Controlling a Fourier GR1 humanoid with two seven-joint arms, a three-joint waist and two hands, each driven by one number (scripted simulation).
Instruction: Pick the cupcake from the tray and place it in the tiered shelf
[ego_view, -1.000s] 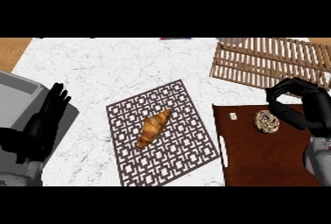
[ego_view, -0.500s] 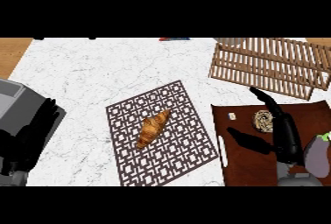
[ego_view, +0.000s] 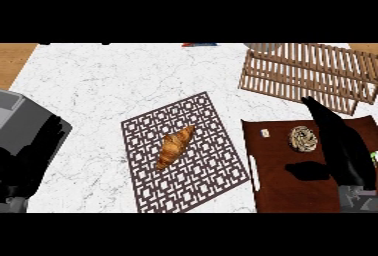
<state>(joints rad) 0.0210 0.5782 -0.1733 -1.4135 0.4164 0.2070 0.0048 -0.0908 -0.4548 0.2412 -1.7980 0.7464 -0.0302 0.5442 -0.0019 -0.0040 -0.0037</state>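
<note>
The cupcake (ego_view: 302, 138), round with a pale swirled top, sits on the dark brown tray (ego_view: 284, 192) at the right. My right hand (ego_view: 341, 150) lies just right of it, open, fingers straight and pointing toward the far edge, thumb spread out below the cupcake. The hand does not hold the cupcake. The tiered shelf (ego_view: 306, 70), made of wooden slats, stands beyond the tray at the upper right. My left hand (ego_view: 33, 152) rests open at the left edge.
A croissant (ego_view: 175, 146) lies on a brown lattice mat (ego_view: 184, 165) in the middle of the white marble counter (ego_view: 111, 85). A small white piece (ego_view: 264, 132) is on the tray's far left corner. A grey appliance (ego_view: 18, 112) stands at the left.
My right hand has uncurled from beside the cupcake and now lies flat with straight fingers along its right side. The left hand sank toward the lower left.
</note>
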